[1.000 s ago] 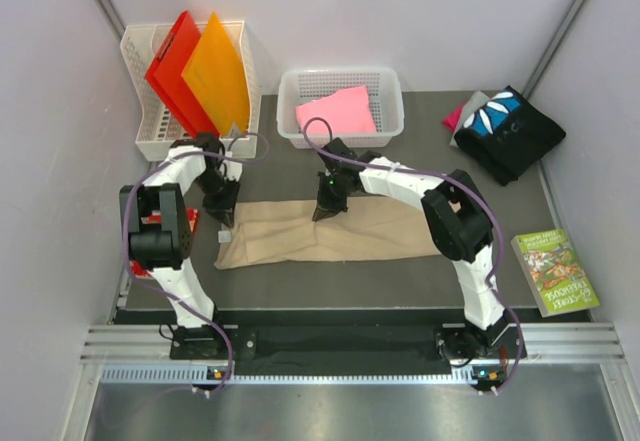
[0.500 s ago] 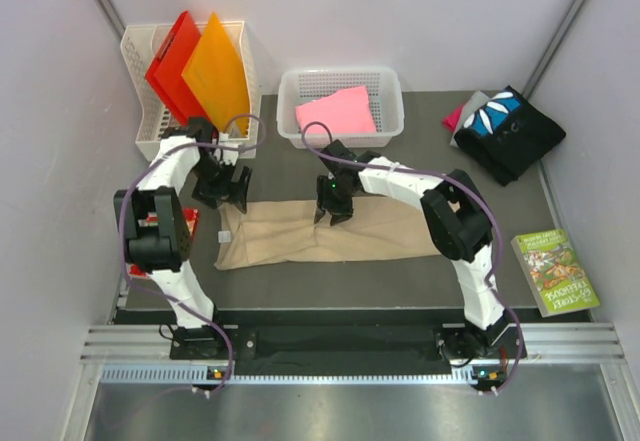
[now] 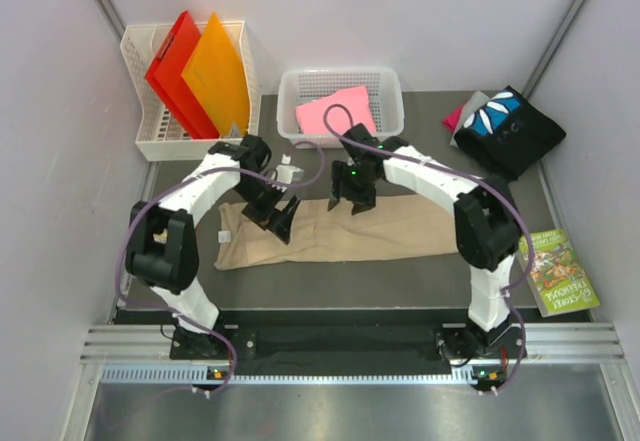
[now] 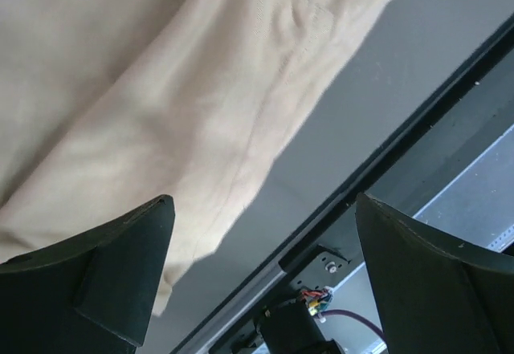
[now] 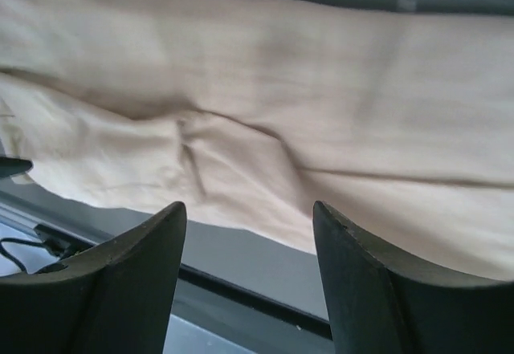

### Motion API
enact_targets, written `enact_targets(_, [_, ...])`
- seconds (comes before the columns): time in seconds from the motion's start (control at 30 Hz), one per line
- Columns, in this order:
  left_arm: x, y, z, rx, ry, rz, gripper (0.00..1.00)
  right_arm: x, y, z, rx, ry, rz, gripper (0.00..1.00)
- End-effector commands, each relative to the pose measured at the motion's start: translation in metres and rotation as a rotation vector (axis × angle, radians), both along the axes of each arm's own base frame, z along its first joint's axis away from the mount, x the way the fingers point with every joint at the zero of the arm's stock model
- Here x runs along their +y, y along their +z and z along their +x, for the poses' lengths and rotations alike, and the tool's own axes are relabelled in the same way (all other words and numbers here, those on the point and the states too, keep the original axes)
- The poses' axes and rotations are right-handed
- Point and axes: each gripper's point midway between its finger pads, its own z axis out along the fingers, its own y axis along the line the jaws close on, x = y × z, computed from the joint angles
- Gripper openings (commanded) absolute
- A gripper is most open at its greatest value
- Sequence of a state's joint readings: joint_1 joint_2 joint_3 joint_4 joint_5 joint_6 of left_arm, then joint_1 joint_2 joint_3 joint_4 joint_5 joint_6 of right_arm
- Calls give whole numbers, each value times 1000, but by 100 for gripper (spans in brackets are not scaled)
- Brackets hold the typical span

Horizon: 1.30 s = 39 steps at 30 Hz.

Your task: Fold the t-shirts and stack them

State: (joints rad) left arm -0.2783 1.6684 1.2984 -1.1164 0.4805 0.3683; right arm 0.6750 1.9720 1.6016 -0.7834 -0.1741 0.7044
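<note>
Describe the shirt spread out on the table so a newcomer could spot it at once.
On the dark table, look at the middle, in front of the white mesh basket holding the pink t-shirt. The tan t-shirt lies there as a long flat strip. It is the only beige cloth, and the only one spread out.

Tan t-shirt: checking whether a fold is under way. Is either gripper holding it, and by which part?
Nothing is held. The left gripper and right gripper both hover open above the tan t-shirt, fingers empty.
</note>
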Motion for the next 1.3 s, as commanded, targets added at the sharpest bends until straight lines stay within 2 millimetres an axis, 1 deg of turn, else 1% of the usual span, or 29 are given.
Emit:
enact_targets(0.0, [-11, -32, 13, 16, 3, -8, 99, -64, 10, -1, 25, -96, -22, 64])
enact_targets(0.03, [-10, -38, 13, 23, 7, 2, 99, -85, 7, 5, 31, -146, -37, 64])
enact_targets(0.07, [-8, -49, 9, 52, 7, 19, 99, -99, 4, 3, 36, -170, -55, 63])
enact_targets(0.1, [-3, -55, 13, 39, 11, 42, 99, -119, 1, 10, 33, -218, -83, 63])
enact_targets(0.17, [4, -68, 9, 54, 1, 82, 99, -142, -6, 9, 46, -258, -125, 62])
enact_targets(0.23, [11, -77, 10, 43, -4, 117, 99, -163, -12, 15, 54, -297, -145, 61])
enact_targets(0.27, [17, -84, 7, 49, -6, 137, 99, -169, -17, 15, 68, -306, -159, 61])
enact_targets(0.3, [19, -88, 8, 38, -7, 149, 99, -180, -21, 18, 71, -330, -175, 60])
enact_targets(0.33, [25, -93, 7, 33, -14, 175, 99, -185, -23, 20, 75, -340, -182, 60])
enact_targets(0.37, [29, -99, 2, 49, -14, 187, 99, -190, -28, 21, 85, -349, -193, 60])
enact_targets(0.4, [32, -101, 1, 50, -11, 191, 99, -200, -31, 23, 91, -367, -208, 60])
enact_targets(0.43, [36, -105, 3, 40, -11, 203, 99, -205, -36, 24, 104, -372, -217, 60])
enact_targets(0.47, [40, -110, -2, 50, -12, 217, 99, -212, -41, 24, 119, -381, -239, 60])
enact_targets(0.5, [44, -114, -2, 45, -13, 231, 99, -221, -44, 26, 125, -395, -250, 60])
enact_targets(0.57, [53, -125, -4, 33, -23, 273, 99, -233, -48, 25, 144, -410, -269, 60])
enact_targets(0.6, [56, -127, -4, 32, -23, 280, 99, -243, -49, 25, 150, -422, -277, 60])
enact_targets(0.63, [58, -130, -5, 33, -24, 285, 99, -249, -49, 24, 157, -424, -286, 60])
enact_targets(0.7, [60, -132, -5, 34, -23, 293, 99, -265, -49, 18, 182, -441, -304, 60])
enact_targets(0.77, [60, -130, -4, 32, -23, 293, 99, -288, -43, 11, 185, -477, -350, 61])
enact_targets(0.83, [59, -127, -1, 24, -20, 286, 99, -297, -35, 5, 184, -485, -352, 61])
enact_targets(0.9, [58, -122, -1, 34, -15, 271, 99, -309, -33, 0, 192, -479, -384, 61])
enact_targets(0.97, [55, -115, 5, 20, -7, 258, 99, -316, -30, -4, 190, -460, -410, 62])
enact_targets(1.03, [52, -109, 7, 15, 3, 242, 99, -317, -31, -8, 202, -436, -421, 62])
enact_targets(1.07, [51, -107, 7, 18, 7, 235, 99, -321, -31, -9, 202, -429, -441, 62])
enact_targets(1.1, [49, -105, 6, 28, 11, 222, 99, -332, -32, -11, 211, -448, -446, 62])
enact_targets(1.27, [47, -102, 4, 32, 19, 214, 99, -337, -39, -10, 212, -397, -475, 62])
